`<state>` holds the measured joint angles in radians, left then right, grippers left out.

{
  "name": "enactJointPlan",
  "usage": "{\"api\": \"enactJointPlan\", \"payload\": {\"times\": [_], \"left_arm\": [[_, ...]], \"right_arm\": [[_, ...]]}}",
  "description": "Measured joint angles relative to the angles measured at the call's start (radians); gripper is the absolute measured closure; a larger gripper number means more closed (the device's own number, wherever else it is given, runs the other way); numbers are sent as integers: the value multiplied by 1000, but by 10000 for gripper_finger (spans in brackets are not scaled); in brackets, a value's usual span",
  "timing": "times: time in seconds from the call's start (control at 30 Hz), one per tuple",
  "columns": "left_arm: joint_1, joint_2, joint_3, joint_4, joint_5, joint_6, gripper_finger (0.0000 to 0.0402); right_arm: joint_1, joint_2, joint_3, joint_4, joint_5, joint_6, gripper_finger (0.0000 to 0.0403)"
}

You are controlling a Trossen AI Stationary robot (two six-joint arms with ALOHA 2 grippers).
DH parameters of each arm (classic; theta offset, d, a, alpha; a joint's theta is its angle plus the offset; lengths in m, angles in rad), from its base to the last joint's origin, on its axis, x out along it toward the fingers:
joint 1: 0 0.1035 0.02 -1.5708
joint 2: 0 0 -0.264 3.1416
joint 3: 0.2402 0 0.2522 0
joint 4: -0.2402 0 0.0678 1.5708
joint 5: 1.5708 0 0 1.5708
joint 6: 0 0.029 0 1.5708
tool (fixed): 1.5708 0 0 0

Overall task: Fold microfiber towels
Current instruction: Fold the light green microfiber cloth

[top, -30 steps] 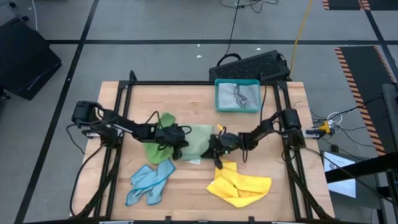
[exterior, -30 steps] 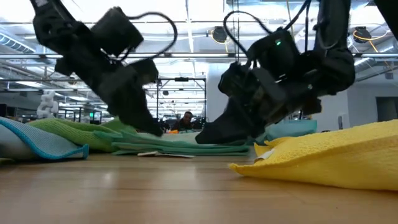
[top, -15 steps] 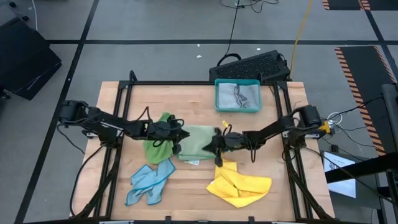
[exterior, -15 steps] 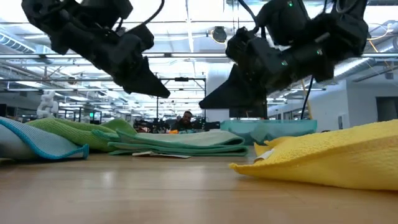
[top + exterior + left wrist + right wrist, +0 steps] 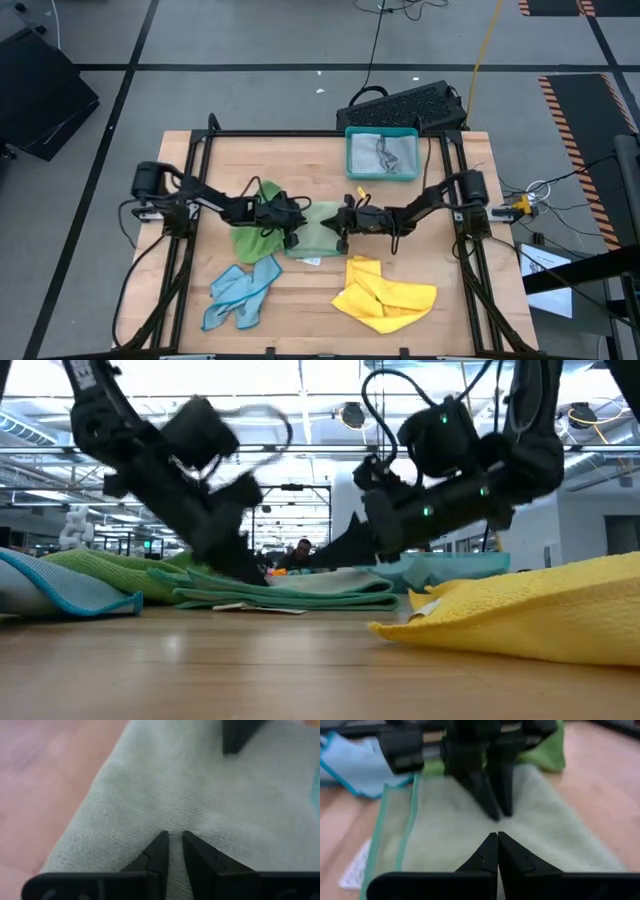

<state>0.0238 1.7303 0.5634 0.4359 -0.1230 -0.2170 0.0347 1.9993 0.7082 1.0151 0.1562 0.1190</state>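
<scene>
Pale green towel (image 5: 318, 228) folded flat mid-table; left gripper (image 5: 291, 225) jaws narrowly parted on it, right gripper (image 5: 340, 223) jaws closed, empty. Bright green towel (image 5: 252, 235) adjacent; yellow towel (image 5: 385, 297) nearer front edge.

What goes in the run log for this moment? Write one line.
step: folding pale green towel | left end effector: tips on towel | right end effector: shut, tips just above towel, facing left one

Bright even overhead lighting; ceiling strip lights glare in low view; wrist views soft, blurred; shadows faint.
</scene>
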Motion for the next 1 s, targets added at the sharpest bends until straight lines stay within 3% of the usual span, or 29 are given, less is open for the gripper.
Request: {"api": "enactJointPlan", "payload": {"times": [0.17, 0.3, 0.43, 0.63, 0.8, 1.0], "left_arm": [[5, 63, 5, 58, 4, -45, 339], [6, 19, 1, 58, 46, -36, 339], [5, -95, -2, 29, 49, -26, 339], [22, -260, -2, -41, -44, 70, 333], [113, -289, -1, -88, -38, 111, 269], [220, -235, -1, -120, 6, 113, 174]], "right_arm": [[8, 95, 2, 24, 22, 70, 402], [15, 112, 3, 20, 15, 97, 402], [27, 35, -22, -8, -4, 61, 402], [18, -174, -81, -40, 20, 18, 386], [-14, -312, -142, -128, 86, 56, 356], [-67, -361, -176, -250, 108, 181, 317]]}}
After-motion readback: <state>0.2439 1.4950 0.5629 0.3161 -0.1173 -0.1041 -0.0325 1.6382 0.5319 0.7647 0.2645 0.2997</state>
